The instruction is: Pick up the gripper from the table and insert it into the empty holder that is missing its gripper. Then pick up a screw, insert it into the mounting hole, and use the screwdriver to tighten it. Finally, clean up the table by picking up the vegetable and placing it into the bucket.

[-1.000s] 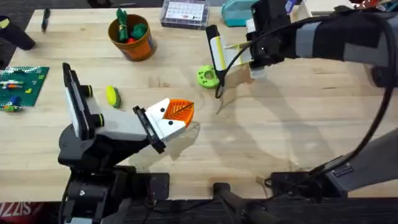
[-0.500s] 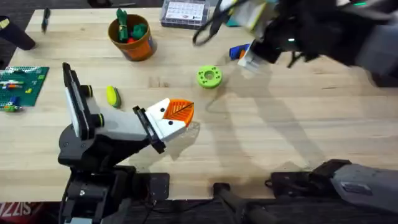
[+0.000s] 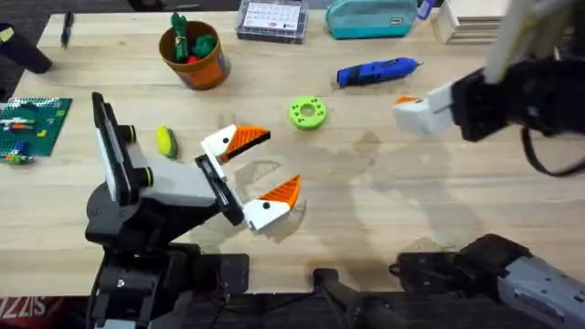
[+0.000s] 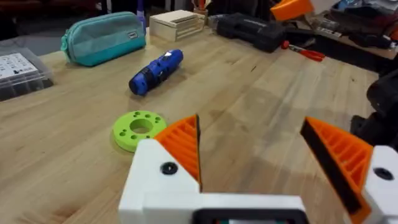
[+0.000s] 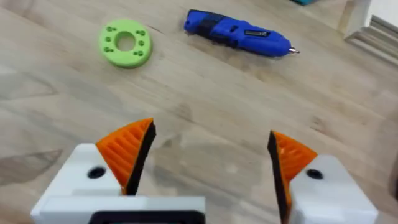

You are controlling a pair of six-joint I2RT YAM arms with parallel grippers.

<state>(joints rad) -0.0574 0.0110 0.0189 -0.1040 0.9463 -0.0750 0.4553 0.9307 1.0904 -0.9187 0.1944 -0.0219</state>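
Since the earlier frame, left gripper (image 3: 253,171) has spread its jaws wide apart, where they were shut before; both white fingers carry orange ribbed pads (image 4: 185,146), nothing between them. Its arm lies low over the near-left table (image 3: 384,219), forearm angled toward centre. Right gripper (image 3: 416,114) has withdrawn from the far middle to the right side, arm held above the table and pointing left; jaws parted, nothing held, as the right wrist view shows. Screwdriver (image 3: 377,72) now lies flat on the far table, released, tip pointing right, near the green disc (image 3: 307,112). Vegetable (image 3: 165,141) lies unmoved just beside the left arm. Bucket (image 3: 193,51) stands at far left.
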